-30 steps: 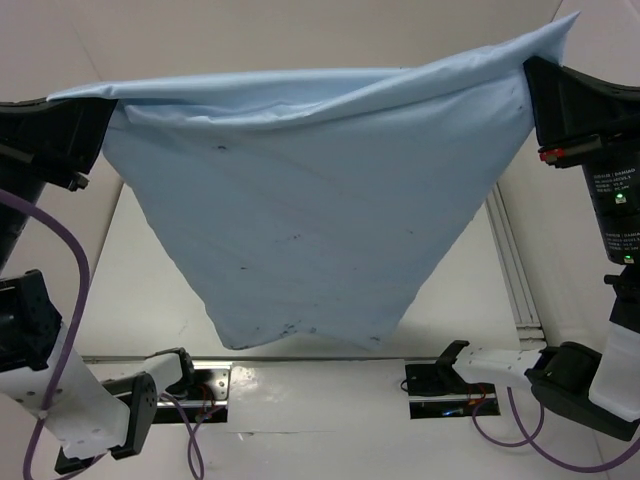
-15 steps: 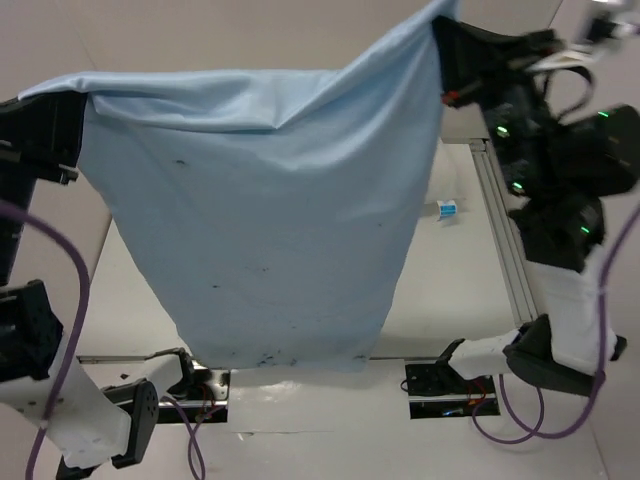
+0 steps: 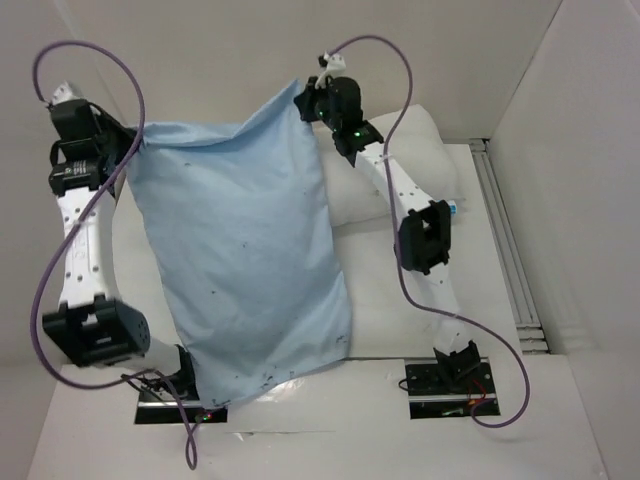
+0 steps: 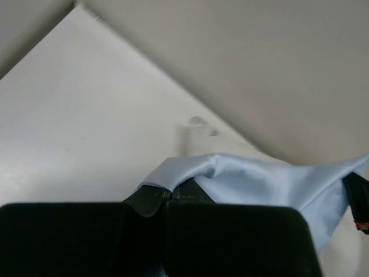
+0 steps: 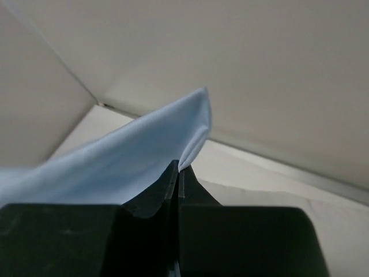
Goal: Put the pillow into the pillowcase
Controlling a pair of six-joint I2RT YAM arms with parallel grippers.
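Note:
The light-blue pillowcase (image 3: 245, 260) lies stretched from the far side of the table down to the near edge, with tiny dark specks on it. My left gripper (image 3: 135, 140) is shut on its far left corner (image 4: 190, 170). Pinching the far right corner (image 5: 193, 124) is my right gripper (image 3: 303, 100), also shut. The white pillow (image 3: 405, 165) lies at the back, right of the pillowcase, under the right arm, and partly hidden by cloth and arm.
A metal rail (image 3: 505, 250) runs along the table's right side. A small white and blue object (image 3: 456, 207) lies by the pillow's right end. White walls enclose the back and both sides. The arm bases (image 3: 445, 380) stand at the near edge.
Both arms have swung away from the camera toward the far side, carrying the pillowcase with them. It now lies long over the table, and the pillow has come into view.

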